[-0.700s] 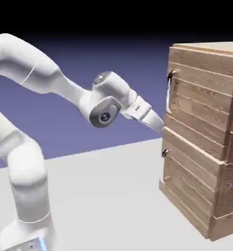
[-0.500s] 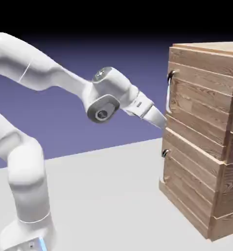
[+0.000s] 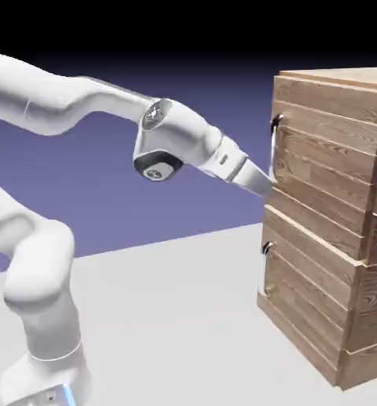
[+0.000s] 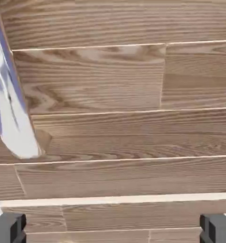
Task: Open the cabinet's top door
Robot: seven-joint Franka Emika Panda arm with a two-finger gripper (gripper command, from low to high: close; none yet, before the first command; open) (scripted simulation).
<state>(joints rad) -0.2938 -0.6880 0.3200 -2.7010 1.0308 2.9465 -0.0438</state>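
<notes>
- The cabinet stands on the table; its top door looks closed.
- The gripper is at the lower end of the bar handle, jaws wide open, holding nothing.
- The door seems stiff and heavy; the smooth bar could slip, so grip its middle.

No readable text, labels, brands, numbers or signs anywhere in either view. Only bare wood grain on the cabinet and its top door, plain metal on the handle, and unmarked white casing on the arm.
</notes>
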